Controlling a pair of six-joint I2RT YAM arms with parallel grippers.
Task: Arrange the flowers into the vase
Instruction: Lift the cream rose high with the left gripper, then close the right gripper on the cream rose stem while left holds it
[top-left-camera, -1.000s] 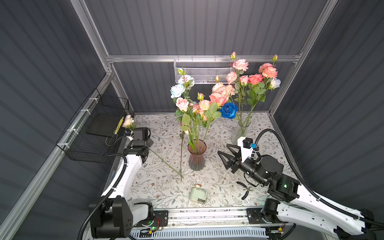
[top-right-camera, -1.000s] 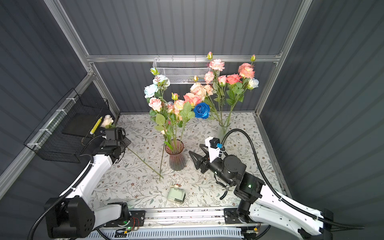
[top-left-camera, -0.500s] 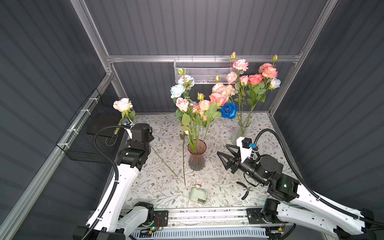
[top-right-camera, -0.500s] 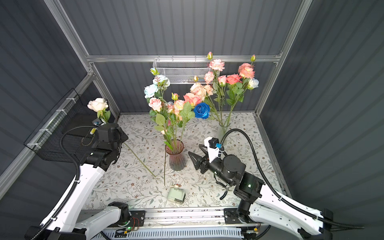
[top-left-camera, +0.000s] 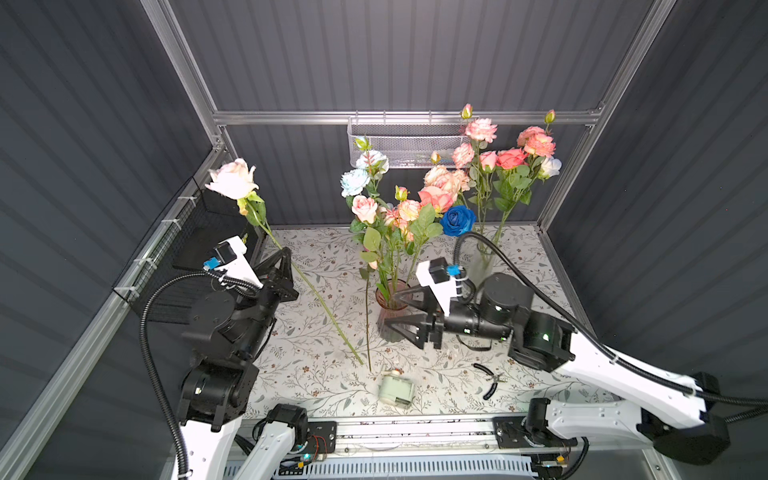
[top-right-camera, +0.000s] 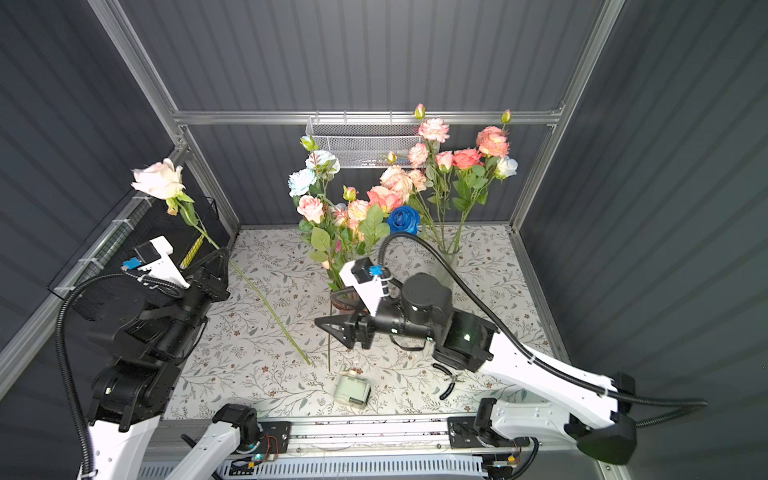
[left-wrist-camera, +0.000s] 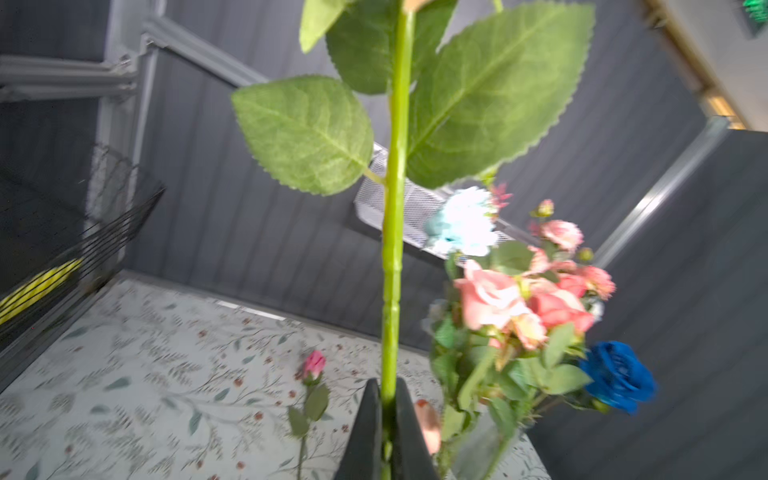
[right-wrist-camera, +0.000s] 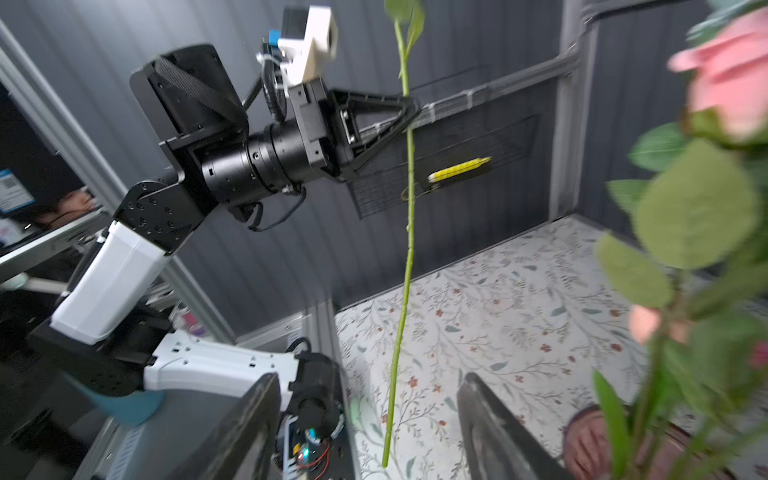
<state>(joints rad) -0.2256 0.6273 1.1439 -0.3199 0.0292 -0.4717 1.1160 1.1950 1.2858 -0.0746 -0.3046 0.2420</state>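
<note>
Standing roughly upright, the cream rose (top-left-camera: 232, 178) is pinched by its stem in the clenched left gripper (top-left-camera: 286, 259), well left of the pink glass vase (top-left-camera: 385, 297) already holding other flowers (top-left-camera: 399, 212). The right gripper (top-left-camera: 395, 309) hovers beside that vase, jaws spread wide and empty.

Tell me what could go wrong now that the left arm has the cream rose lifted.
The left gripper pinches the long green stem of the cream rose high up, so the long tail below may swing and miss the ribbed pink glass vase.
That vase is already crowded; forcing another stem in might tip it.
The right gripper, fingers open, sits beside the vase and could knock it.
</note>
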